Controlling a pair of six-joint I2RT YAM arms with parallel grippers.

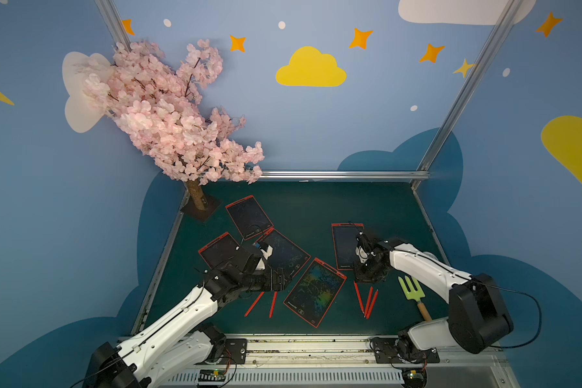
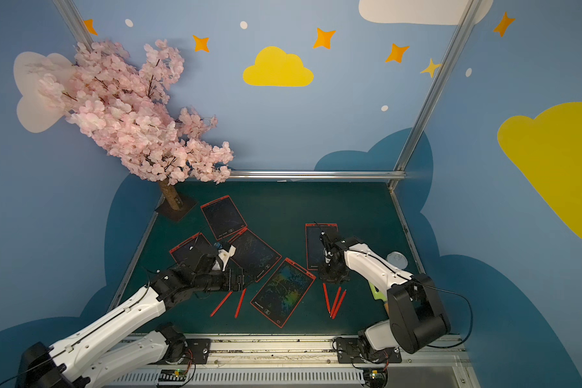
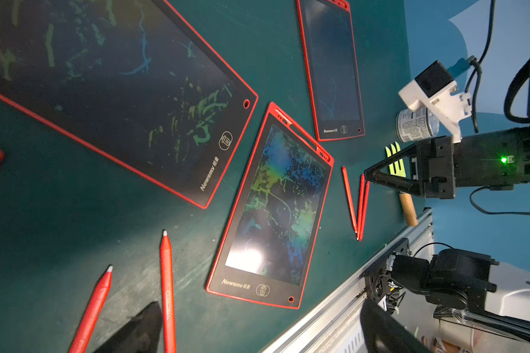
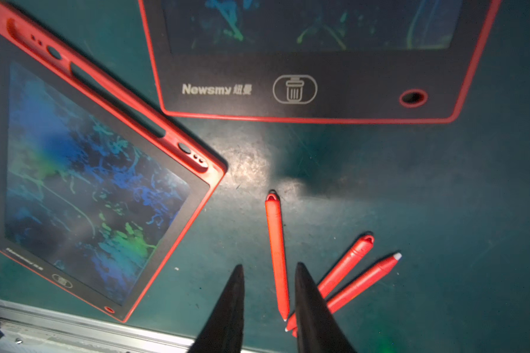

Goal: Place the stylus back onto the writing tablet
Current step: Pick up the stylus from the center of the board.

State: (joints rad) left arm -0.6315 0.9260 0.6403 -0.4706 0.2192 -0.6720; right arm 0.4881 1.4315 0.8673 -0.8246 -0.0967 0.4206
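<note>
Several red-framed writing tablets lie on the green mat; the nearest (image 1: 315, 290) (image 4: 83, 183) shows coloured scribbles, and another (image 1: 345, 245) (image 4: 312, 85) lies behind it. Three red styluses lie fanned beside them. My right gripper (image 4: 270, 265) (image 3: 369, 175) hangs low over the leftmost stylus (image 4: 276, 244) (image 1: 358, 295). Its black fingers stand apart on either side of that stylus, which rests on the mat, closer to one finger. My left gripper (image 3: 257, 330) (image 1: 279, 278) is wide open and empty above two more styluses (image 3: 167, 290) (image 3: 92, 308).
A green garden fork (image 1: 412, 292) with a wooden handle lies right of the styluses, and a tin can (image 3: 416, 125) stands behind it. A pink blossom tree (image 1: 168, 117) stands at the back left. A metal rail (image 1: 299, 339) runs along the front edge.
</note>
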